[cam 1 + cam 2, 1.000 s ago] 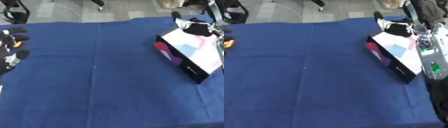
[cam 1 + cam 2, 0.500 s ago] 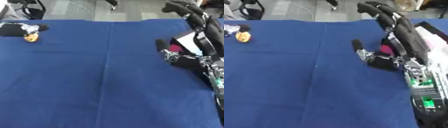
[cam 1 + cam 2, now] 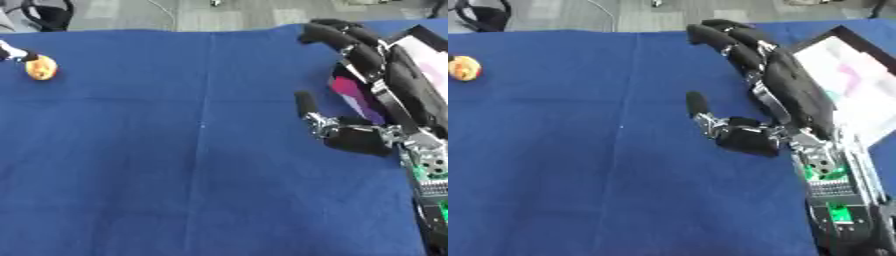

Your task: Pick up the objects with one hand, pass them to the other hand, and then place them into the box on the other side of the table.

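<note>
A small round orange thing lies on the blue cloth at the far left. A black-and-white tip touches it at the view's left edge; it looks like part of my left hand, and the rest is cut off. My right hand reaches in from the lower right, open, with long fingers stretched toward the far edge and the thumb sticking out to the left. It holds nothing. The box, white and pink inside with a black rim, lies just right of that hand, partly hidden by it.
The blue cloth covers the whole table. Grey floor and a black chair base show beyond the far edge. My right forearm, with a green circuit board, fills the lower right corner.
The whole picture has shifted, so the camera has moved. My right hand has come in from the right and stretched out over the cloth beside the box.
</note>
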Controlling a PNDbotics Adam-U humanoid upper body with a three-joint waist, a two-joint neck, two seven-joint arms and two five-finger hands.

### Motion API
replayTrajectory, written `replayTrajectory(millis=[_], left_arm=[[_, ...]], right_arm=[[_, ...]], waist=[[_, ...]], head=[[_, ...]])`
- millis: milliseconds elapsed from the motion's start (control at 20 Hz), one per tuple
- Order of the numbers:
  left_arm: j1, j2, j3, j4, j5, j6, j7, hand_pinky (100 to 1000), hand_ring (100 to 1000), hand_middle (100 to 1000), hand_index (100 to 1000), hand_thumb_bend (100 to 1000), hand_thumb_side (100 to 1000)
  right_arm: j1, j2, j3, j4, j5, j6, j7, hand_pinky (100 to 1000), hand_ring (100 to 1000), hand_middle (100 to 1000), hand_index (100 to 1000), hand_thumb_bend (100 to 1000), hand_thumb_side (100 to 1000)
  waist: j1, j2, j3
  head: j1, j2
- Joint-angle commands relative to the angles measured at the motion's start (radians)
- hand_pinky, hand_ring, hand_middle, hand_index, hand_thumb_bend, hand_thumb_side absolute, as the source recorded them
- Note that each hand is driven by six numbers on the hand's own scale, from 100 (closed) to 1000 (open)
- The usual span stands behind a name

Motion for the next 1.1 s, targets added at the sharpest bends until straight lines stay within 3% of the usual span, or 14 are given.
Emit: replayTrajectory(millis=[50,500,800,900,1100], left_arm=[[-0.034,0.021,0.023,0.086,-0.055,0.008,0.015,763,663,666,781,671,373],[-0.037,0.0,0.037,0.168,-0.07,0.036,0.096,742,616,615,737,509,282],[-0.038,-0.01,0.035,0.185,-0.07,0.062,0.117,733,610,612,735,511,276],[-0.037,-0.014,0.037,0.187,-0.081,0.082,0.143,729,606,611,734,510,267],[-0.036,-0.021,0.038,0.195,-0.104,0.132,0.211,723,602,603,728,485,246]], right_arm=[[-0.013,0.003,0.0,-0.018,-0.006,-0.003,0.001,879,889,768,947,100,268],[-0.013,0.01,0.001,-0.014,-0.003,-0.004,-0.003,876,887,762,951,100,282],[-0.016,0.015,0.002,-0.013,-0.002,-0.005,-0.006,874,886,759,952,100,289],[-0.016,0.017,0.003,-0.012,-0.001,-0.006,-0.005,874,886,758,953,100,263],[-0.015,0.02,0.001,-0.008,0.004,-0.006,-0.005,872,885,756,955,100,302]], waist=[[0.011,0.006,-0.006],[0.007,0.041,-0.026],[0.003,0.063,-0.04],[0.003,0.071,-0.046],[0.005,0.085,-0.055]], head=[[0.001,-0.002],[-0.005,-0.002],[-0.001,-0.002],[0.001,-0.002],[0.007,-0.002]])
